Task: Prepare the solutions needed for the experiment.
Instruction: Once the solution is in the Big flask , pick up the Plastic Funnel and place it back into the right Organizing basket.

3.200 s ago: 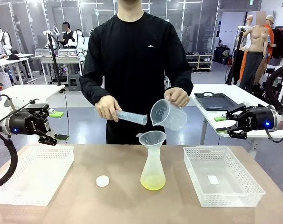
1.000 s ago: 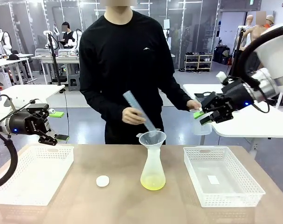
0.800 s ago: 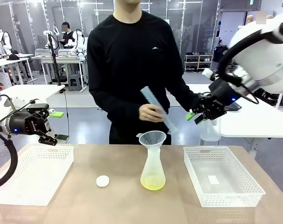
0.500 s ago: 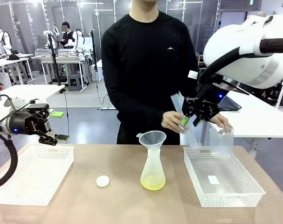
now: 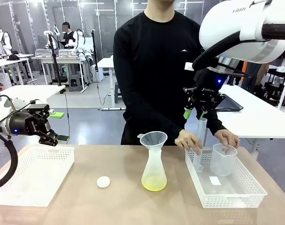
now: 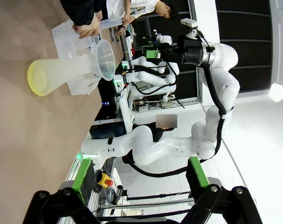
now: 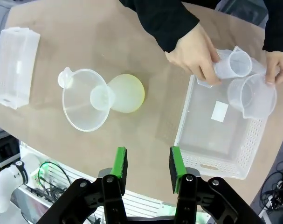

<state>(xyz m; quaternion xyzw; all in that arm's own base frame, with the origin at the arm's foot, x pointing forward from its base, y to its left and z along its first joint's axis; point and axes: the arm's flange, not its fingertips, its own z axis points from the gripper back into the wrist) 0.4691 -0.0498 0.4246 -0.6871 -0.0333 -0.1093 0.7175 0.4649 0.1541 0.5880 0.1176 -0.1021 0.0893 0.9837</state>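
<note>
Two end effectors empty: left end effector (image 6: pixel 139 175) wide; right end effector (image 7: pixel 147 163) parted, high above surface (image 5: pixel 109 199), likely clearing hands (image 5: pixel 188 139) loading basket (image 5: pixel 256 193). Solutions (image 5: pixel 154 184) low in flask (image 5: pixel 154 165).

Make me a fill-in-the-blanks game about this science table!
1. The liquid at the bottom of the flask is pale ____-green.
2. The small round cap on the table is ____.
3. The person holds a beaker and a cylinder at the basket on the robot's ____ side.

Missing words: yellow; white; right.
</note>
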